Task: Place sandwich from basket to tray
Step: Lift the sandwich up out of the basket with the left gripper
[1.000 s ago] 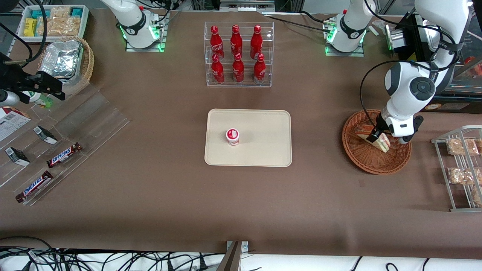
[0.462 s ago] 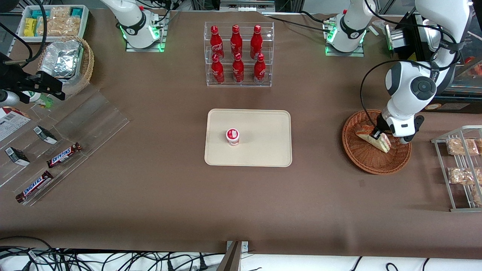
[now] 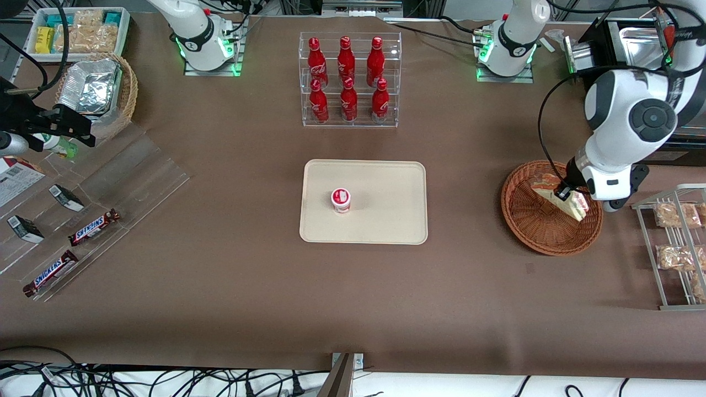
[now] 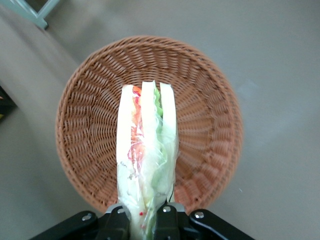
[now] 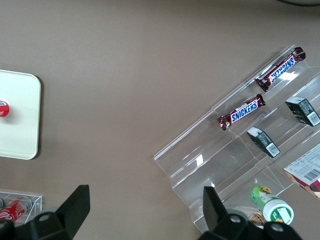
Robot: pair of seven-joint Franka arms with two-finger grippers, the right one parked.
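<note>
- The desk (image 3: 248, 286) is covered in brown; nearest the front camera, toward the parked arm's end, two Snickers bars (image 3: 71, 248) lie on a clear stepped stand (image 3: 110, 182).
- Mid-desk sits the tray (image 3: 386, 220), flat and cream, with a small red-lidded cup (image 3: 341, 199) standing on it. Both are just where they were a second ago.
- Toward the working arm's end lies the basket (image 3: 538, 231), round and reddish-brown, unmoved since the earlier frames.
- The gripper (image 3: 563, 193) hangs over the basket, its jaws closed on the sandwich (image 3: 562, 199). In the wrist view the jaws pinch the wedge at one end, and the sandwich (image 4: 146, 165) hangs in the air with the basket (image 4: 210, 100) well below it.
- A second ago the sandwich lay low in the basket under the gripper; now it has been lifted clear of the weave, and in the front view arm and wedge have shifted toward the working arm's end of the desk.
- Just beside the basket, a metal wire rack (image 3: 670, 248) holds crumbly snack packets (image 3: 675, 215).
- Farther from the camera than the tray, a clear rack (image 3: 350, 118) holds six red bottles (image 3: 347, 77).
- Toward the parked arm's end, a lighter wicker basket (image 3: 128, 91) carries a foil container (image 3: 88, 88).
</note>
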